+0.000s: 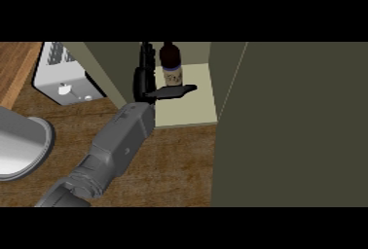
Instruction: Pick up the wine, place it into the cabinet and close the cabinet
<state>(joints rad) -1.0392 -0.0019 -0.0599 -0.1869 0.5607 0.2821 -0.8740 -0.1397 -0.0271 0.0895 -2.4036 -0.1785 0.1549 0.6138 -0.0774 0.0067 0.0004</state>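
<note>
The wine bottle [171, 63], dark with a pale label, stands upright on the pale shelf inside the cabinet [188, 109]. My left hand [146, 80] reaches into the cabinet just left of the bottle. Its fingers [147, 56] are straight along the bottle's left side, and its thumb [173, 91] sticks out to the right in front of the bottle's base. The hand is open, and I cannot tell whether it still touches the bottle. The cabinet door [295, 126] stands open as a large dark olive panel on the right. My right hand does not show.
A white toaster [63, 75] sits on the wooden counter [169, 165] to the left of the cabinet. A large grey round vessel [20, 146] lies at the left edge. My grey forearm [115, 146] crosses the counter from the lower left.
</note>
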